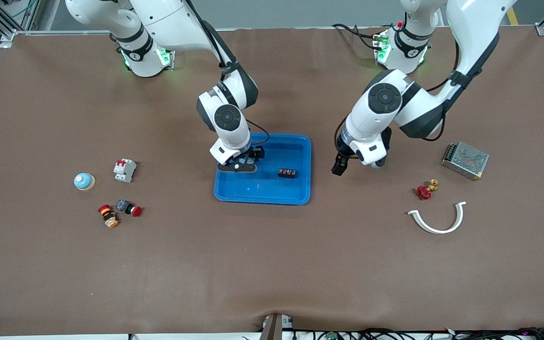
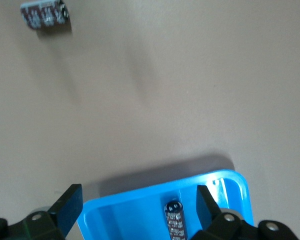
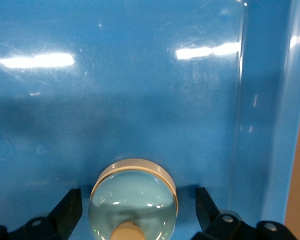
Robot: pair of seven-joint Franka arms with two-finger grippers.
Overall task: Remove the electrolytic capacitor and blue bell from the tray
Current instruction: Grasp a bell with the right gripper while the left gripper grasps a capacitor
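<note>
A blue tray (image 1: 262, 186) lies mid-table. My right gripper (image 1: 240, 163) is low in it, open, its fingers on either side of a pale blue domed bell (image 3: 134, 197) and clear of it; the gripper hides this bell from the front camera. A dark capacitor (image 1: 287, 173) lies in the tray toward the left arm's end. My left gripper (image 1: 340, 166) hangs open and empty beside the tray, over the bare table. The capacitor (image 2: 175, 221) shows between its fingers, lower down. A second capacitor (image 2: 45, 15) lies on the bare table.
Toward the right arm's end lie another pale blue bell (image 1: 84, 181), a white circuit breaker (image 1: 124, 170) and two red push buttons (image 1: 129, 208) (image 1: 108, 216). Toward the left arm's end: a metal power supply (image 1: 465, 160), a red valve (image 1: 425, 191), a white curved strip (image 1: 438, 219).
</note>
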